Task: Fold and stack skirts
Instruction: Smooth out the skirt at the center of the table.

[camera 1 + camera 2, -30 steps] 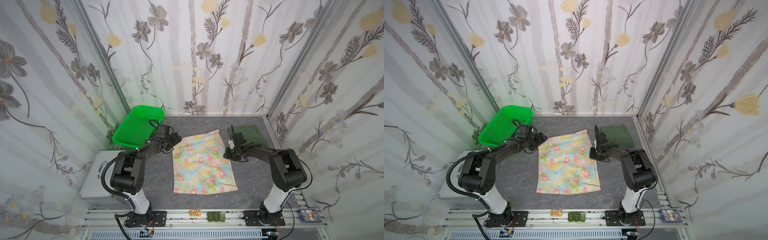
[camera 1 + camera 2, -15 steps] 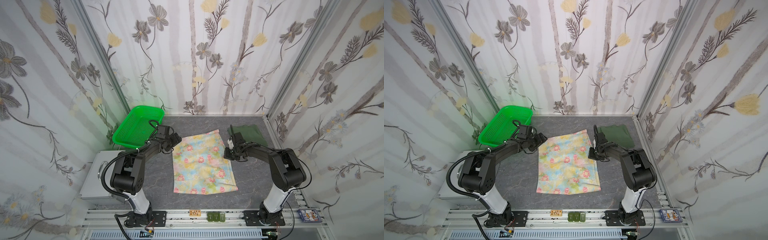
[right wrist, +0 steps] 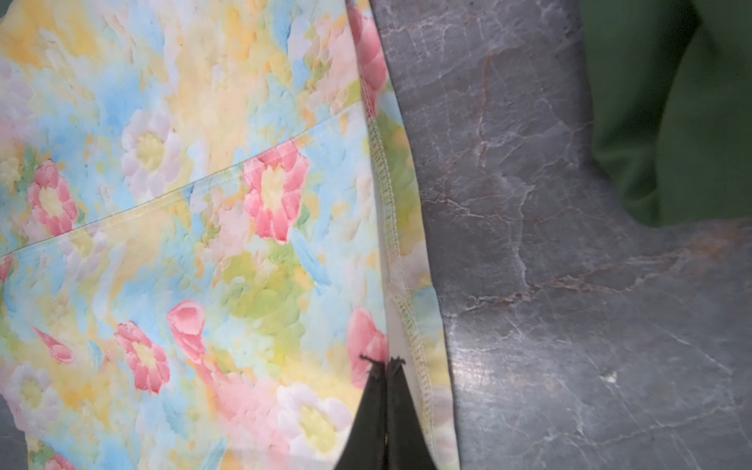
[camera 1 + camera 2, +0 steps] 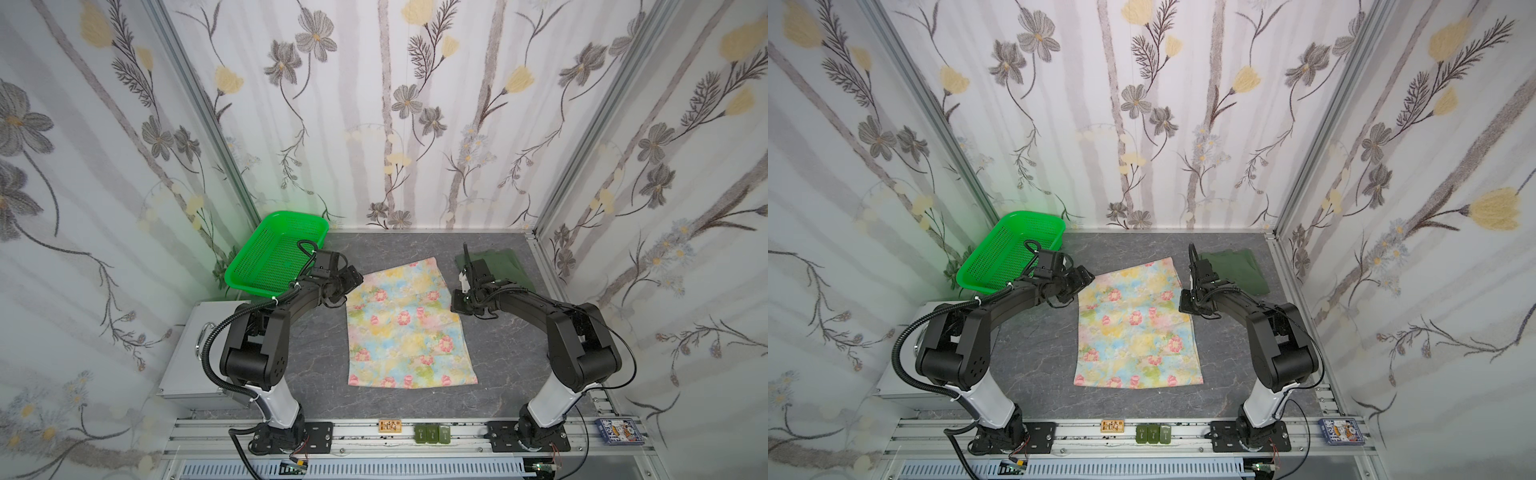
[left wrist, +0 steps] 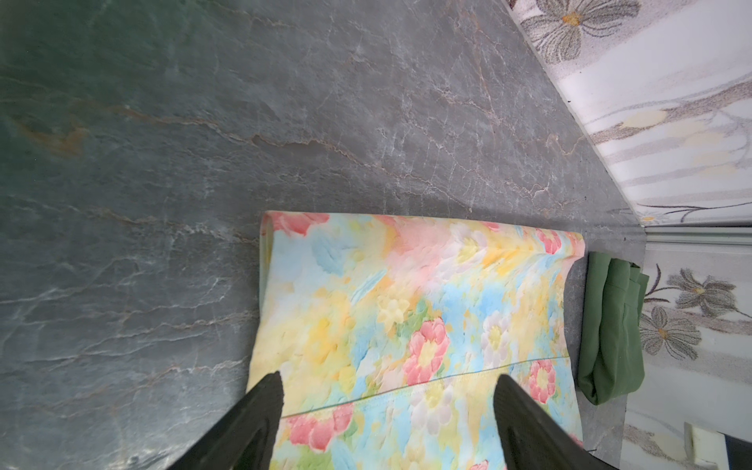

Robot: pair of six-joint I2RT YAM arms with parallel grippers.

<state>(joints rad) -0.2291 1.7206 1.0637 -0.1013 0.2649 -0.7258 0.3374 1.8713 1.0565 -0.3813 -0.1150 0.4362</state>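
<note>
The floral skirt (image 4: 405, 328) (image 4: 1133, 328) lies spread flat in the middle of the grey table. Folded at the back right is the dark green skirt (image 4: 505, 270) (image 4: 1239, 270). My left gripper (image 4: 350, 280) (image 5: 388, 392) is open, low over the floral skirt's far left part, with the cloth (image 5: 407, 305) showing between its fingers. My right gripper (image 4: 457, 300) (image 3: 384, 362) is shut at the floral skirt's right seamed edge (image 3: 390, 228), pinching a small ridge of cloth. The green skirt (image 3: 671, 122) lies just beyond it, untouched.
A bright green plastic basket (image 4: 291, 215) (image 4: 1030, 215) stands at the back left behind the left arm. A grey metal box (image 4: 199, 353) sits off the table's left edge. Small blocks (image 4: 432, 432) and a card box (image 4: 621, 430) rest on the front rail. Walls enclose three sides.
My right gripper's jaws have closed at the floral skirt's right edge. Both arms and the cloth have stayed almost where they were.
</note>
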